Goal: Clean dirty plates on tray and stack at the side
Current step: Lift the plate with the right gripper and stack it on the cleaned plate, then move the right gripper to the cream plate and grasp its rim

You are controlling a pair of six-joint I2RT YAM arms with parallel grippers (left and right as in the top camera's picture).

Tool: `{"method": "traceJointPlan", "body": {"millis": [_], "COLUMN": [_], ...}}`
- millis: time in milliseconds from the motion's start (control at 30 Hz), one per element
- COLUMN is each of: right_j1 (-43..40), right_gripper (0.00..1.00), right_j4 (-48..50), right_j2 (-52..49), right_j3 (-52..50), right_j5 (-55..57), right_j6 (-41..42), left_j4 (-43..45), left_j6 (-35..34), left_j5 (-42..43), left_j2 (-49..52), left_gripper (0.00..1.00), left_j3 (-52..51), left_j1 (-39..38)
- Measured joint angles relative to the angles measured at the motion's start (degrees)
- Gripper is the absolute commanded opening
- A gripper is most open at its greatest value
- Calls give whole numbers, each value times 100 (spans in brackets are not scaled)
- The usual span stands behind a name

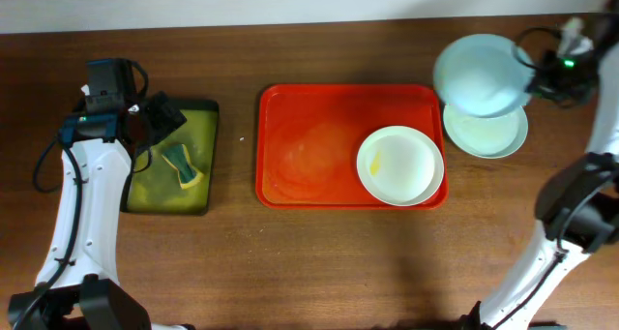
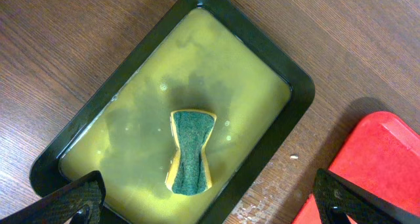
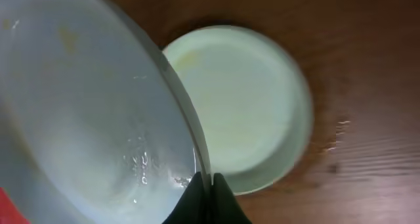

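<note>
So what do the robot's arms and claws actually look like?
Both are slim white tubes linked by chunky black joints. The left arm has a black cable looping beside it; the right arm has a small green light near its wrist. Each ends in a black two-fingered claw: the left claw has fingers with a woven carbon-fibre look, the right claw narrow dark ones.

Red tray left half open; white plate occupies right.

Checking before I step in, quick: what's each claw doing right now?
Left claw: open, holding nothing.
Right claw: closed on the rim of a mint-green plate.
</note>
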State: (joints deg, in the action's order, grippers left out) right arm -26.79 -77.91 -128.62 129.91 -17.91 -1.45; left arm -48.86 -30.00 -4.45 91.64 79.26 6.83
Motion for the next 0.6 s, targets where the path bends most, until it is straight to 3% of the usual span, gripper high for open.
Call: {"method": "traceJointPlan", "body": {"millis": [67,267,533,567,600], "right_j1": [-350,-354,-356,-356,-356], "right_gripper": [4,4,4,10,47], "right_j4": [286,1631,1825,1816,1816], "right_j2": [0,-7,-7,-7,-7], "right_j3": [-374,-2048,-2173,-2173,-2173], "right_j5": [-17,50,50,50,48], "right_j6": [15,24,592,601,599], "left_j4": [0,-2,-2,-2,-2], "left_j6": [0,0,0,0,0], "left_j5": [0,0,0,0,0], "left_j2": [0,0,0,0,0], "left_gripper": [99,99,99,99,99], "left_j3": [0,0,0,0,0], "left_j1": [0,0,0,0,0]}}
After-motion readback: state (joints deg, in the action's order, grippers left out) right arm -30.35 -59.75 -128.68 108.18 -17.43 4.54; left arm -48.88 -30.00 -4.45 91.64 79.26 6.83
